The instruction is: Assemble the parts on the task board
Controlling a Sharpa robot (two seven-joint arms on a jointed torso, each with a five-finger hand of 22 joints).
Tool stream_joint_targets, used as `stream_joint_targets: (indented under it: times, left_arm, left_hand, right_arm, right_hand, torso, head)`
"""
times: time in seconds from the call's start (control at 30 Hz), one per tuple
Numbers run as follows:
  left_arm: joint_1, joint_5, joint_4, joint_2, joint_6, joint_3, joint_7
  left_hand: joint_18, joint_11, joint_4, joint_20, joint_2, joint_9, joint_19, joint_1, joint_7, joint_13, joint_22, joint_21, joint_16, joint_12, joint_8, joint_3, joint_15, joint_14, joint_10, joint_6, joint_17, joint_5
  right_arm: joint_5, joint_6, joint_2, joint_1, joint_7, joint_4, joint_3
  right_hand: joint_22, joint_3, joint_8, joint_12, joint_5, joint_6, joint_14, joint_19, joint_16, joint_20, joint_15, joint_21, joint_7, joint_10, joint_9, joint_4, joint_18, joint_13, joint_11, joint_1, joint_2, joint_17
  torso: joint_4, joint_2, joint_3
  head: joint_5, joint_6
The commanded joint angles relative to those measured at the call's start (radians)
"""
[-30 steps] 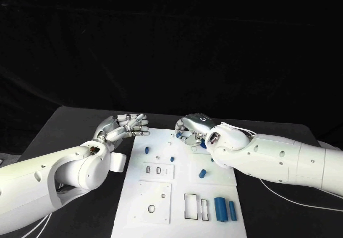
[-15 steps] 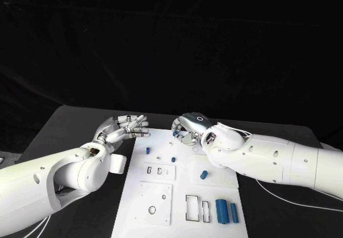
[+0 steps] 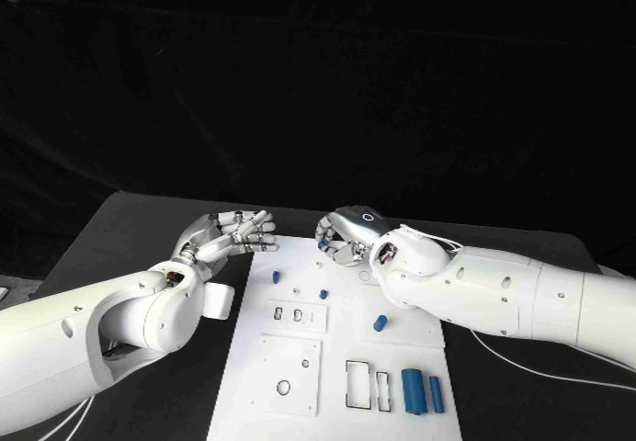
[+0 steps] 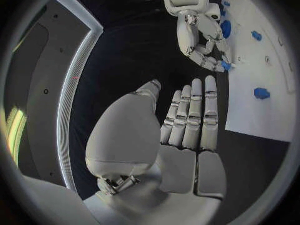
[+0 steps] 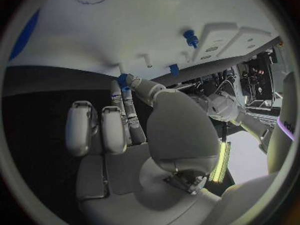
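The white task board (image 3: 332,354) lies in the middle of the black table. My right hand (image 3: 347,235) hovers over the board's far end and pinches a small blue part (image 3: 323,245) between its thumb and fingertips; the right wrist view shows that part (image 5: 122,79) at the fingertips. My left hand (image 3: 228,235) is held up beside the board's far left corner, fingers straight, holding nothing. In the left wrist view, the right hand (image 4: 200,37) faces the left hand (image 4: 184,130) and holds the blue part (image 4: 225,65).
Two small blue pegs (image 3: 276,275) (image 3: 323,294) stand in the board's far half. A blue piece (image 3: 380,322) lies mid-board. Two long blue bars (image 3: 413,389) (image 3: 435,392) lie near the front right corner beside empty slots (image 3: 356,382).
My right hand has moved left along the board's far end with the small blue part, closer to the left hand. The left hand has hardly moved.
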Motion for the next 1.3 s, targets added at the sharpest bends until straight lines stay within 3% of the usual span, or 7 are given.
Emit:
stream_joint_targets:
  times: [0.03,0.27,0.7,1.0,1.3]
  left_arm:
    - [0.004,0.0,0.003,-0.001,0.018,0.001,0.003]
    - [0.006,0.0,0.003,-0.002,0.018,0.001,0.003]
    - [0.007,0.0,-0.002,-0.004,0.019,0.001,0.0]
    - [0.007,0.0,-0.001,-0.004,0.018,0.001,-0.003]
    - [0.007,0.0,0.0,-0.005,0.017,0.001,-0.004]
  left_hand:
    - [0.011,0.0,-0.001,0.003,-0.002,-0.001,0.001,-0.002,0.004,-0.001,-0.001,0.001,-0.006,-0.004,-0.005,0.0,0.001,-0.007,-0.007,-0.006,0.001,-0.002]
    - [0.011,0.0,-0.001,0.003,-0.002,-0.001,0.001,-0.002,0.004,-0.001,-0.001,0.001,-0.006,-0.004,-0.005,0.0,0.001,-0.007,-0.007,-0.006,0.001,-0.002]
    - [0.012,0.0,-0.001,0.004,-0.002,-0.001,0.001,-0.002,0.005,-0.001,-0.002,0.001,-0.007,-0.005,-0.005,0.0,0.002,-0.007,-0.008,-0.006,0.002,-0.002]
    - [0.012,0.0,-0.001,0.004,-0.002,-0.001,0.0,-0.001,0.005,-0.001,-0.002,0.0,-0.008,-0.005,-0.005,0.0,0.002,-0.008,-0.008,-0.006,0.003,-0.002]
    - [0.012,0.0,-0.001,0.004,-0.002,-0.001,0.0,-0.001,0.005,-0.001,-0.002,0.0,-0.008,-0.005,-0.005,0.0,0.002,-0.008,-0.008,-0.006,0.003,-0.002]
  right_arm:
    - [-0.004,0.049,-0.002,-0.004,-0.008,0.001,-0.003]
    - [-0.009,0.061,-0.009,-0.004,-0.022,-0.001,-0.003]
    - [-0.014,0.017,-0.022,-0.004,-0.024,0.017,-0.003]
    - [-0.012,0.004,-0.023,-0.004,-0.017,0.024,-0.003]
    - [-0.008,0.002,-0.023,-0.005,-0.015,0.03,-0.003]
  right_hand:
    - [0.0,-0.001,0.003,0.002,-0.003,-0.005,0.038,-0.001,0.005,0.0,0.0,0.001,-0.003,0.028,0.051,0.002,-0.014,0.008,-0.034,0.001,0.006,-0.001]
    - [-0.004,-0.001,0.003,0.002,-0.003,-0.006,0.037,-0.004,0.004,0.001,0.0,-0.002,-0.003,0.028,0.052,0.002,-0.013,0.008,-0.034,0.0,0.004,-0.004]
    - [-0.006,-0.006,0.003,-0.001,0.002,-0.011,0.035,-0.007,0.003,0.002,0.001,-0.004,-0.002,0.024,0.057,0.002,-0.013,0.01,-0.033,-0.011,-0.009,-0.008]
    - [-0.006,-0.008,0.003,-0.002,0.005,-0.011,0.035,-0.008,0.003,0.003,0.002,-0.005,-0.003,0.024,0.059,0.005,-0.013,0.011,-0.032,-0.015,-0.012,-0.01]
    - [-0.005,-0.009,0.004,-0.003,0.008,-0.012,0.034,-0.008,0.002,0.003,0.002,-0.004,-0.003,0.023,0.06,0.007,-0.013,0.011,-0.032,-0.019,-0.015,-0.011]
  torso:
    - [-0.0006,0.001,-0.0015]
    - [0.0009,0.002,-0.0022]
    - [0.0018,0.004,-0.0028]
    - [0.006,0.005,-0.0057]
    - [0.0051,0.007,-0.007]
  head:
    - [0.001,-0.003]
    - [-0.001,-0.005]
    - [0.0,-0.003]
    - [-0.001,-0.001]
    - [-0.004,0.0]
